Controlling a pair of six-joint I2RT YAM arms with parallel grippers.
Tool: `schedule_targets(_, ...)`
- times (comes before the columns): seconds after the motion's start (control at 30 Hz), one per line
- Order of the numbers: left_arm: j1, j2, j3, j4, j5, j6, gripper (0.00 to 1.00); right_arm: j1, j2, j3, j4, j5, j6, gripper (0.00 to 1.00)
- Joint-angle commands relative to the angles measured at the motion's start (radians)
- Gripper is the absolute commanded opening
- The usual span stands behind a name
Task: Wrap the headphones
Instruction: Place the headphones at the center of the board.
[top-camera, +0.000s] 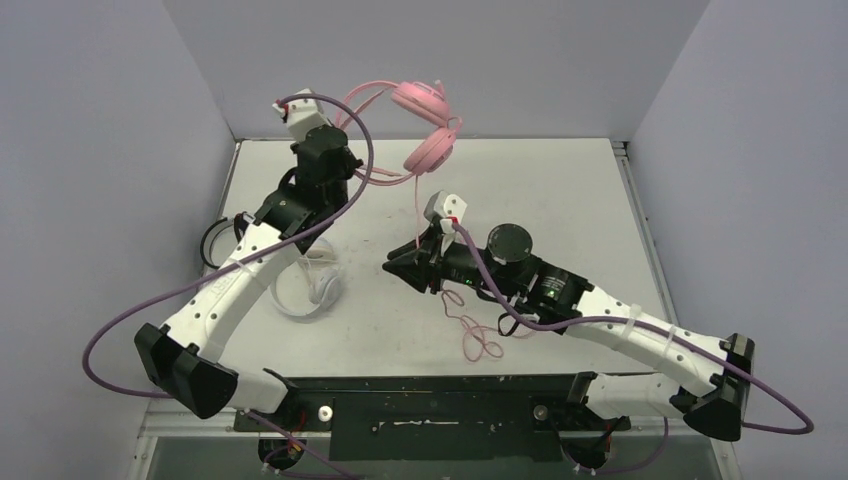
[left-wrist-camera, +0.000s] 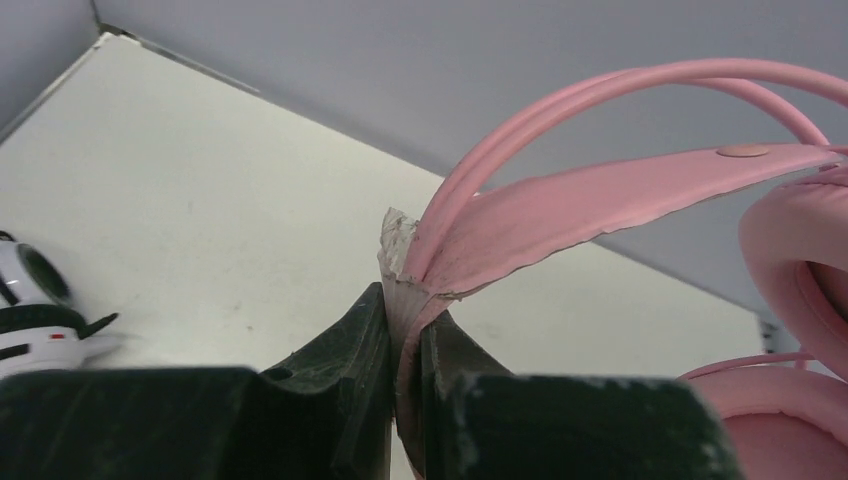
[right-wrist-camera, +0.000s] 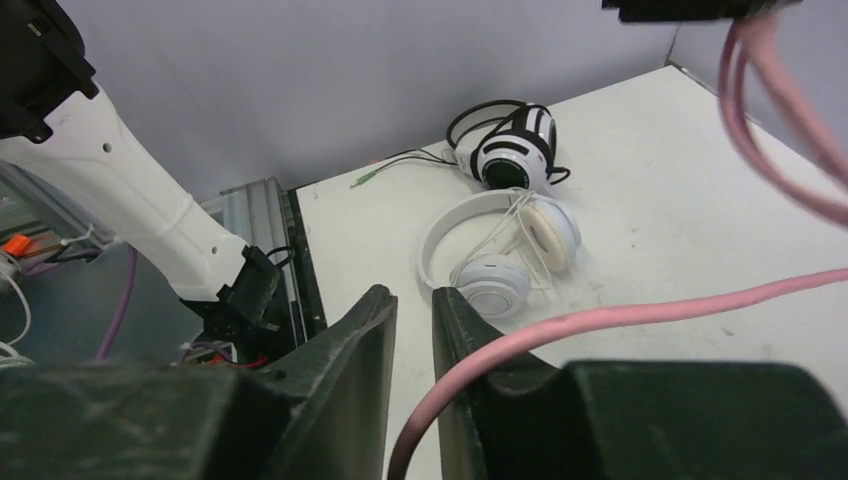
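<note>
The pink headphones (top-camera: 430, 120) hang in the air near the back wall. My left gripper (top-camera: 352, 158) is shut on their pink headband (left-wrist-camera: 600, 200), which is pinched flat between the fingertips (left-wrist-camera: 405, 310). The pink cable (top-camera: 418, 205) drops from the earcup to my right gripper (top-camera: 387, 265) at mid-table, and its tail (top-camera: 480, 340) lies loose near the front. In the right wrist view the cable (right-wrist-camera: 620, 315) crosses the right finger and dips into the narrow gap between the jaws (right-wrist-camera: 412, 295), which stand slightly apart.
The all-white headphones (right-wrist-camera: 495, 280) lie on the table (top-camera: 560, 190) under my left arm. The black-and-white headphones (right-wrist-camera: 515, 150) with their thin black cable sit by the table's left edge. Grey walls close in the back and both sides.
</note>
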Motion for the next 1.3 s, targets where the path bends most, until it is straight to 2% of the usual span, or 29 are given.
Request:
schedule_targets(0.0,-0.026,0.044,0.074,-0.023,-0.153,0.200,0.00,0.006,-0.044,0.147,-0.267,0.032,-0.068,0.17)
schedule_targets(0.23,-0.054,0.038,-0.100,0.005,-0.042,0.332,0.00,-0.038,-0.015,0.278,-0.322,0.078,-0.094,0.13)
schedule_targets(0.37,-0.056,0.012,-0.182,-0.016,0.058,0.409,0.00,-0.173,0.041,0.368,-0.447,0.021,-0.131,0.09)
schedule_targets(0.43,-0.056,-0.013,-0.216,-0.038,0.101,0.442,0.00,-0.249,0.050,0.364,-0.476,0.010,-0.139,0.03)
schedule_targets(0.6,-0.056,-0.044,-0.186,-0.212,0.198,0.555,0.00,-0.380,0.098,0.422,-0.613,-0.073,-0.222,0.00)
schedule_targets(0.73,-0.058,-0.051,-0.127,-0.378,0.316,0.613,0.00,-0.393,0.135,0.435,-0.680,-0.032,-0.297,0.00)
schedule_targets(0.9,-0.051,-0.105,-0.098,-0.455,0.536,0.598,0.00,-0.410,0.162,0.387,-0.603,0.039,-0.308,0.00)
schedule_targets(1.07,-0.038,-0.133,-0.041,-0.519,0.679,0.503,0.00,-0.441,0.165,0.266,-0.442,0.104,-0.291,0.07)
schedule_targets(1.23,-0.023,-0.160,0.027,-0.573,0.781,0.462,0.00,-0.490,0.139,0.079,-0.181,0.094,-0.241,0.08)
schedule_targets(1.27,-0.022,-0.167,0.035,-0.573,0.800,0.456,0.00,-0.501,0.127,0.036,-0.129,0.075,-0.234,0.13)
